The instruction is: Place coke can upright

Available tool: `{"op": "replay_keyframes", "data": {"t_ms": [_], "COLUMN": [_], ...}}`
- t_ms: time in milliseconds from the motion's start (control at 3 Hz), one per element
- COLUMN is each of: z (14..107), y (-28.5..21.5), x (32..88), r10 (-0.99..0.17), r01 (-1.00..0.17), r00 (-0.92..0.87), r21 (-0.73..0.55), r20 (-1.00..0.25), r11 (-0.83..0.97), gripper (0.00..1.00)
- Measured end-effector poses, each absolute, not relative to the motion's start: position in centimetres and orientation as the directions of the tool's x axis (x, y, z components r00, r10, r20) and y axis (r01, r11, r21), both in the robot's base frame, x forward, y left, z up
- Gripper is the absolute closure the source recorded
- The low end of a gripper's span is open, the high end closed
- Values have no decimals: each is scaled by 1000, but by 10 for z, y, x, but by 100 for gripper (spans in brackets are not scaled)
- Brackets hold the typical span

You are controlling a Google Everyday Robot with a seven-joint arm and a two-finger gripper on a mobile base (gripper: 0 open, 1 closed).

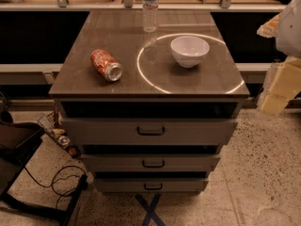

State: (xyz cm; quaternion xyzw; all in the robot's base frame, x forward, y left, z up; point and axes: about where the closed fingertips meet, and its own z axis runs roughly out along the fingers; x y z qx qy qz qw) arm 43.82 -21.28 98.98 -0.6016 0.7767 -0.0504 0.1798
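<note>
The coke can (pixel 106 65) is red-orange with white markings. It lies on its side on the left part of the grey cabinet top (pixel 113 29), with one silver end facing the front right. My gripper (pixel 278 91) is at the right edge of the view, beside the cabinet's right side and off the top. It is far from the can and holds nothing that I can see.
A white bowl (pixel 189 50) stands right of centre on the top. A clear water bottle (pixel 150 8) stands upright at the back. The cabinet has three drawers (pixel 150 131) below. A dark chair (pixel 16 149) and cables (pixel 61 182) are on the floor at the left.
</note>
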Motion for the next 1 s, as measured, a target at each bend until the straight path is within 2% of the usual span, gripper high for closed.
{"op": "replay_keyframes", "data": {"t_ms": [333, 1000], "z": [990, 983], "y": [-213, -200], "x": [438, 490], "r10": [-953, -900], "r01": [-916, -880], "r00": [-212, -310], "r21": [-295, -266], "r20": [-219, -307], "r11": [271, 394], "gripper": [0, 0]}}
